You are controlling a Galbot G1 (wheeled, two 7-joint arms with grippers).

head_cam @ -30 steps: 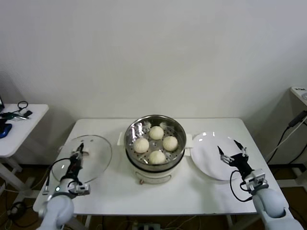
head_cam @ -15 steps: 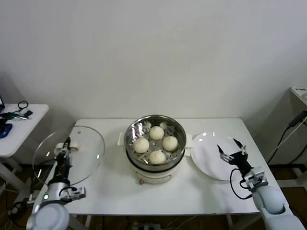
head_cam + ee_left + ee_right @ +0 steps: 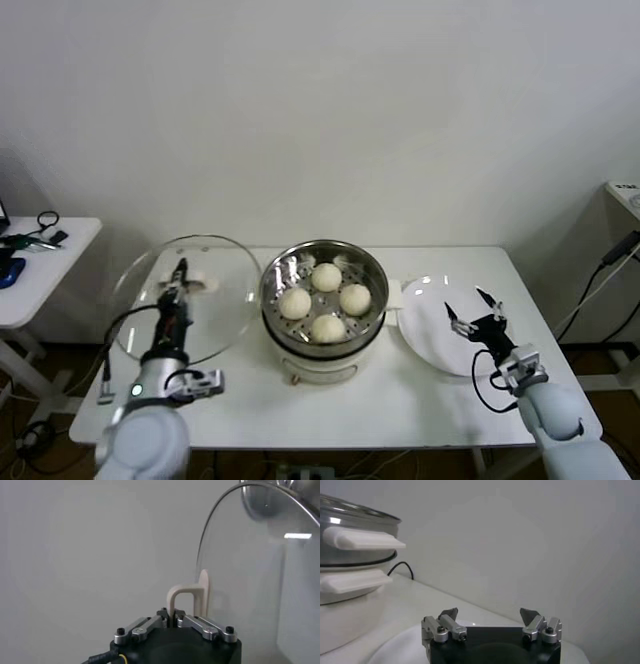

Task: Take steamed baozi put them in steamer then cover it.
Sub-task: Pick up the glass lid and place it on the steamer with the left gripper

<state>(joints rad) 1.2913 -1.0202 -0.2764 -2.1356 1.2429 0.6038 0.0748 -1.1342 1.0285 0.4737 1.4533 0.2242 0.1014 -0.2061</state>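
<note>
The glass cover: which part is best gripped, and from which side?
Grip the cover by its flat cream handle at the centre, pinching its thin arch from the outer face. The glass dome is too wide and smooth. The left gripper is shut on that handle.

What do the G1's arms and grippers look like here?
Both arms end in rounded light grey-white shells. The left gripper and right gripper have black bodies, slim black fingers on silver screwed linkages, and black cables looping at the wrists. A small green light shows on the left arm.
</note>
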